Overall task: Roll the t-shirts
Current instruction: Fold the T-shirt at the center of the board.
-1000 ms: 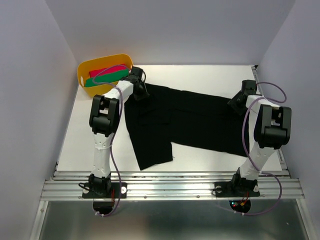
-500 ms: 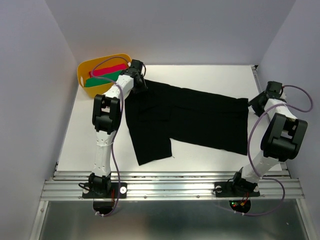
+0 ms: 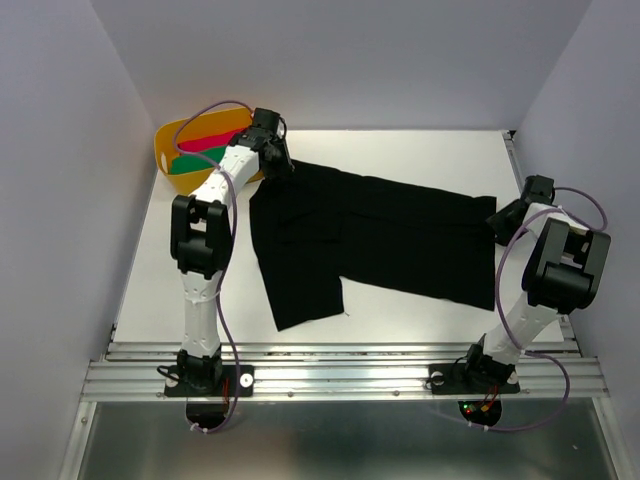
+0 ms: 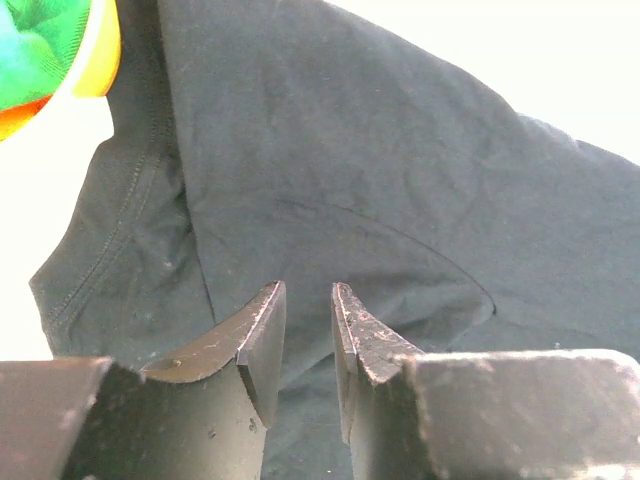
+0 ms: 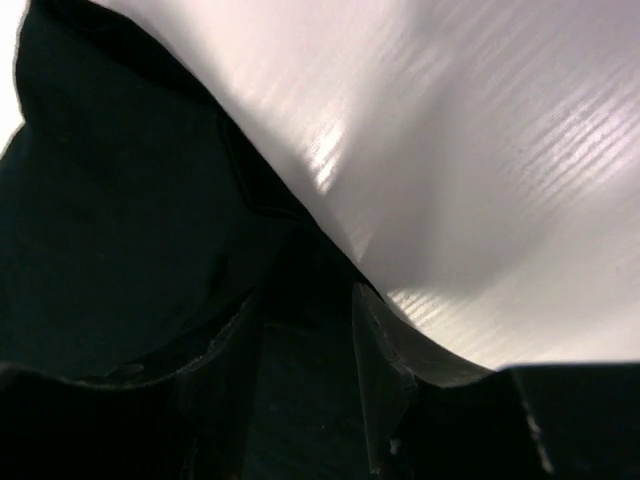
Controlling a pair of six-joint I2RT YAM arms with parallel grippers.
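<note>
A black t-shirt (image 3: 380, 235) lies spread flat across the white table (image 3: 400, 150), one part hanging toward the front left. My left gripper (image 3: 278, 165) is over its far left corner, beside the yellow tub. In the left wrist view its fingers (image 4: 308, 290) stand a narrow gap apart above the t-shirt (image 4: 350, 150), nothing between them. My right gripper (image 3: 502, 214) sits at the shirt's right edge. In the right wrist view its jaws (image 5: 305, 297) stand apart, with the dark t-shirt (image 5: 100, 200) edge lying in the gap between them.
A yellow tub (image 3: 163, 140) stands at the far left corner, holding a green roll (image 3: 185, 163) and a red roll (image 3: 205, 143); its rim (image 4: 105, 50) shows in the left wrist view. Grey walls close in on three sides. Bare table (image 5: 480, 150) lies right of the shirt.
The right arm swung out to the right and the shirt's right end still lies about where it was. The left gripper moved back toward the tub at the shirt's far left corner.
</note>
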